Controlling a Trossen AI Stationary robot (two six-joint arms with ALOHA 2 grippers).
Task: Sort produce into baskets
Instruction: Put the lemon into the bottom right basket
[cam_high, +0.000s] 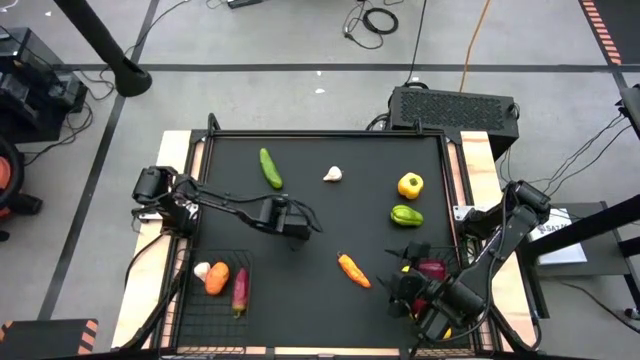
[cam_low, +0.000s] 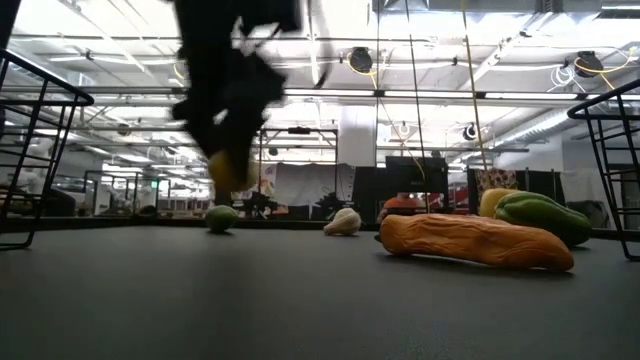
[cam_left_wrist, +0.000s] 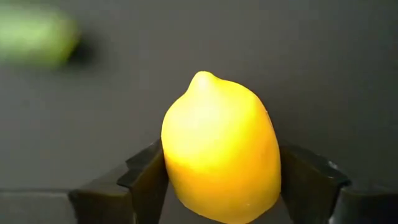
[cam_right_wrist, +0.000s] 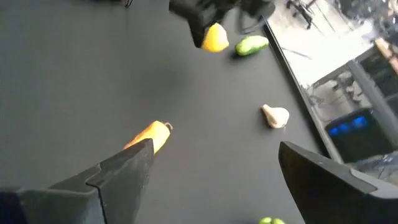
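My left gripper (cam_high: 296, 226) is over the middle of the table, shut on a yellow lemon (cam_left_wrist: 217, 155), which also shows in the low view (cam_low: 228, 170) and the right wrist view (cam_right_wrist: 215, 37). My right gripper (cam_right_wrist: 214, 155) is open and empty at the table's near right, by the right basket (cam_high: 415, 250). On the black tabletop lie a green cucumber (cam_high: 270, 167), a white garlic (cam_high: 333, 174), a yellow pepper (cam_high: 410, 184), a green pepper (cam_high: 406, 215) and an orange carrot (cam_high: 353, 269). The left basket (cam_high: 200, 310) holds three pieces. My left gripper pinches the lemon's two opposite sides (cam_left_wrist: 169, 168) between its two fingers, at the lemon's blunt end. The fingers (cam_low: 215, 120) come from above, pointing down. The lemon's pointed tip (cam_left_wrist: 203, 76) points away from the gripper, and the lemon hangs clear of the table.
The left basket holds a white piece (cam_high: 203, 269), an orange one (cam_high: 217, 279) and a reddish one (cam_high: 240, 288). The right basket holds a dark red piece (cam_high: 432, 268). A raised black frame (cam_high: 330, 134) edges the table. There is bare tabletop between the carrot and the left basket.
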